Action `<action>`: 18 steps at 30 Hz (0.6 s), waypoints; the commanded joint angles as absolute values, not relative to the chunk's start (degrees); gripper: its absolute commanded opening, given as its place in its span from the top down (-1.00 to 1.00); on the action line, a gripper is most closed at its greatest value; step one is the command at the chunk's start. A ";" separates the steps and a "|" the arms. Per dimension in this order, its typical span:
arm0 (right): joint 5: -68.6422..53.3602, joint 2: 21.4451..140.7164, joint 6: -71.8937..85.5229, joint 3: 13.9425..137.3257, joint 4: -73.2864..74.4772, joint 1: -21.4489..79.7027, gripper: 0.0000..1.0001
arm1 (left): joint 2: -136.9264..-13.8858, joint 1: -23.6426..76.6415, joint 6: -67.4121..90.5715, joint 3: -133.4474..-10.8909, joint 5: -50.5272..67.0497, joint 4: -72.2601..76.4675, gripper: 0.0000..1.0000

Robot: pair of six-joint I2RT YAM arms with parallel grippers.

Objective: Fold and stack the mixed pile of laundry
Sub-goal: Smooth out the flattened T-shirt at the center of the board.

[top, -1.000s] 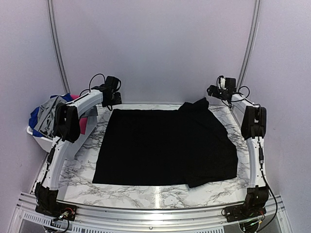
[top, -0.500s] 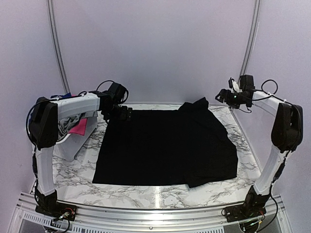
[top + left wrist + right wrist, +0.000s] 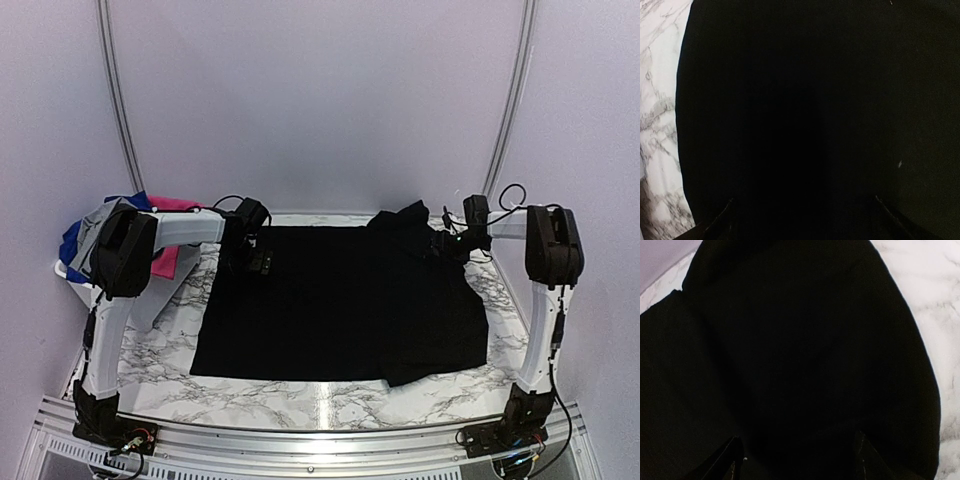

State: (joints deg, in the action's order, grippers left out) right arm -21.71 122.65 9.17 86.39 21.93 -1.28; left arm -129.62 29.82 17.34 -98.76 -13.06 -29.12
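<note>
Over black garment (image 3: 330, 300): left fingers (image 3: 260, 264) spread wide, right fingers (image 3: 437, 243) apart, both empty

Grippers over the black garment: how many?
2. Left gripper is at the far-left corner of the black garment; right gripper is over its folded far-right part. Both open, neither hidden.

Landmark: spread garment (image 3: 300, 310), lying flat on the table (image 3: 160, 350). I note its right part is doubled over on top of the rest as a flap (image 3: 425, 290). Beyond its far-left corner, at the table's left edge, sits the basket (image 3: 72, 272) with the laundry heap (image 3: 100, 230) in it. Left gripper (image 3: 260, 264) is over the far-left corner; right gripper (image 3: 433, 243) is over the far end of the flap.
</note>
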 commanded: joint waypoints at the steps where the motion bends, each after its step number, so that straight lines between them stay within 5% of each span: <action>1: -21.17 131.50 8.94 96.72 24.64 -1.38 -0.51 | -135.60 25.85 16.46 -103.55 -16.83 -33.40 -0.85; 9: -21.22 134.34 8.21 119.51 37.25 -0.79 -0.52 | -135.24 23.77 13.21 -113.94 -13.23 -34.03 -0.94; 18: -23.01 98.97 12.15 78.96 34.91 3.05 -0.37 | -111.21 31.90 18.38 -91.17 -10.92 -33.68 -0.98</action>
